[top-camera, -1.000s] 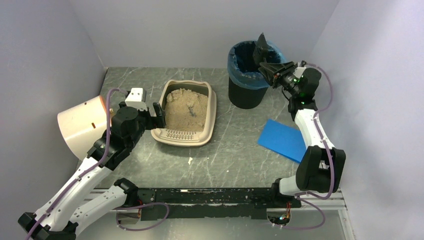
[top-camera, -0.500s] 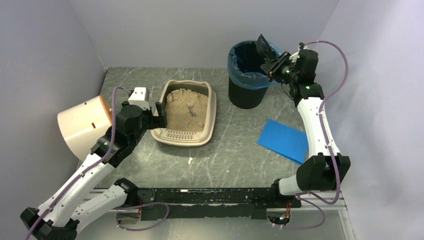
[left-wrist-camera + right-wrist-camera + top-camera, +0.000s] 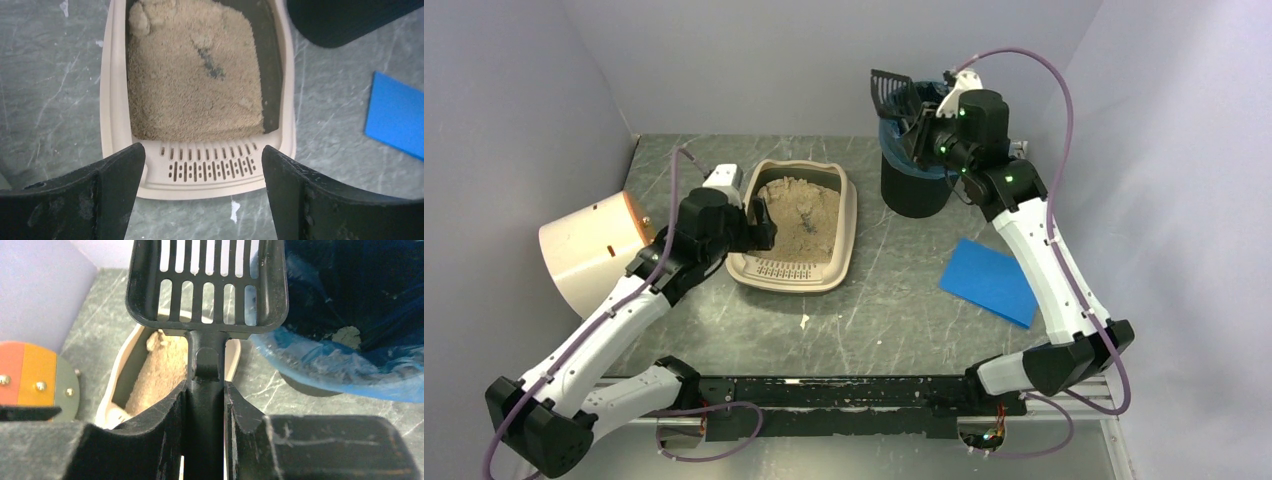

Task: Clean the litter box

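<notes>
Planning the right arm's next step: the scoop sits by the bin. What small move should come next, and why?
Probably swing the right gripper with its scoop away from the bin and toward the litter box. The scoop's slots look empty, a clump already lies in the bin, and a dark patch shows in the box.

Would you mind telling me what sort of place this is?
Probably a robot test booth: plain walls enclose a grey table, two arms mounted at its edge, with a litter box and lined bin staged on it.
</notes>
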